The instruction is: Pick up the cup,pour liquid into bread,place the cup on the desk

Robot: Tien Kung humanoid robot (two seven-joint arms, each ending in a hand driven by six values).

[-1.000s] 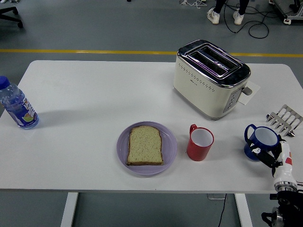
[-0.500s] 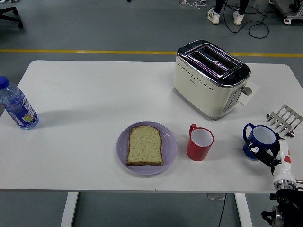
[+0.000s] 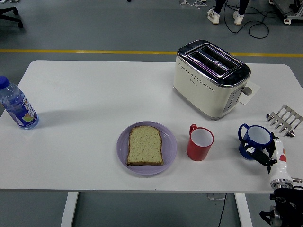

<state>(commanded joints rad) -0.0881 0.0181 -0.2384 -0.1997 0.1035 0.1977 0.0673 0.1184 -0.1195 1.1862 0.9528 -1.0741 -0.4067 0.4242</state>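
One white table, seen from above, with two cups on its right half. One blue cup with one handle, upright near the right edge, white inside, standing on the table surface. One right hand entering from the lower right corner, black and white, set against the blue cup's near right side; fingers dark and bunched at the cup's wall, but impossible to tell whether closed around it or merely touching. One red cup with a single handle, upright, white inside, just right of the plate and well apart from the blue one. One lilac plate at centre front, carrying one slice of bread lying flat. One cream and chrome toaster with two slots behind the red cup, toward the far side, a paper sheet tucked at its right end. One metal toast rack at the far right edge, behind the blue cup. One clear plastic bottle with a blue cap, upright at the far left edge. Beyond the table, grey floor with one yellow line, and one pair of feet in white shoes at the top, beside black cables.
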